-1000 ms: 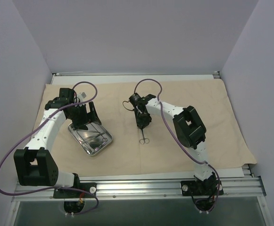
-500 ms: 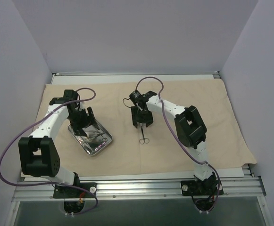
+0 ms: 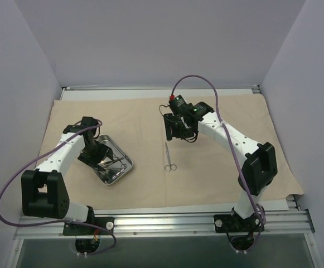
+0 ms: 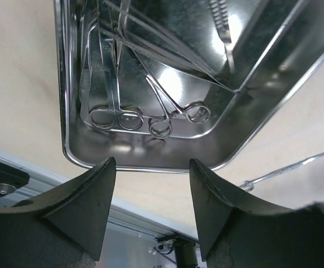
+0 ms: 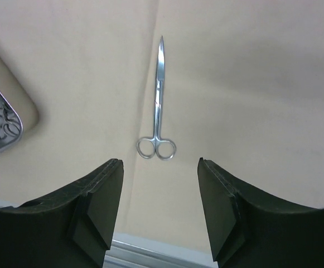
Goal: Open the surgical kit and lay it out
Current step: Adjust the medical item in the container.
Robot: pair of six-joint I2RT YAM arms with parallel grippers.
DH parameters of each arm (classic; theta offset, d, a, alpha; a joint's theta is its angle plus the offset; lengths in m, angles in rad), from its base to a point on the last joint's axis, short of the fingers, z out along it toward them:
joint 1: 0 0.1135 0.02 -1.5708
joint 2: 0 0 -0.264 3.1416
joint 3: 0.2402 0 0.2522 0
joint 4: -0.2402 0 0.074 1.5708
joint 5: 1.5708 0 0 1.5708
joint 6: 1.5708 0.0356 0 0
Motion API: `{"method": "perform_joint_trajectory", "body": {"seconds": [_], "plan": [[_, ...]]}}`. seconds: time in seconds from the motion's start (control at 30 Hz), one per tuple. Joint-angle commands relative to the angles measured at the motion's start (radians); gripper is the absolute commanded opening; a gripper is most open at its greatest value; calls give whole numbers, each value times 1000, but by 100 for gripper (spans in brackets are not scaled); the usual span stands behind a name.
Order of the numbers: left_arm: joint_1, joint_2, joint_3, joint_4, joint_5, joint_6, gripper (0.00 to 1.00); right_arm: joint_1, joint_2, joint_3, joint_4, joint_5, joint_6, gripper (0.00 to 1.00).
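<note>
The beige cloth [image 3: 217, 167] lies spread flat over the table. The steel tray [image 3: 117, 149] rests on its left part and holds several slim instruments, among them ring-handled ones [image 4: 117, 117]. My left gripper [image 3: 96, 155] hangs low over the tray's near-left side. In the left wrist view the left gripper [image 4: 152, 167] is open, with nothing between its fingers. One pair of scissors [image 3: 168, 157] lies alone on the cloth, rings toward the near edge. My right gripper [image 3: 178, 135] hovers above and behind them. In the right wrist view the right gripper [image 5: 160, 167] is open and empty over the scissors [image 5: 157, 111].
Walls close the workspace on the left, right and back. A metal rail [image 3: 167, 220] runs along the near edge beyond the cloth. A corner of the tray [image 5: 0, 131] shows at the left of the right wrist view.
My right gripper has opened, left the scissors on the cloth and lifted back and to the right. My left gripper has dropped toward the tray with its fingers closer together.
</note>
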Motion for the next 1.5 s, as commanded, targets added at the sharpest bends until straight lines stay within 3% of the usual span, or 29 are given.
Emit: {"method": "perform_joint_trajectory", "body": {"seconds": [0.0,0.4,0.73,0.9,1.0,1.07,1.23,1.47], "plan": [[-42,-3,-41,54,-75,-226,64,-25,-97,-98,9,-48,-23,56],[-66,213,-3,208,-191,-272,59,-132,-215,-227,55,-115,-58,55],[-100,315,-3,203,-243,-314,52,-180,-253,-286,61,-144,-95,55],[-76,365,60,211,-273,-204,52,-184,-244,-283,68,-146,-104,55],[-74,425,221,109,-349,-87,50,-184,-241,-269,66,-140,-113,54],[-85,408,293,79,-390,-38,52,-184,-243,-270,66,-144,-112,54],[-83,310,303,21,-380,-30,60,-184,-241,-269,72,-163,-109,54],[-98,229,154,16,-283,-120,58,-183,-238,-266,72,-177,-109,54]]}}
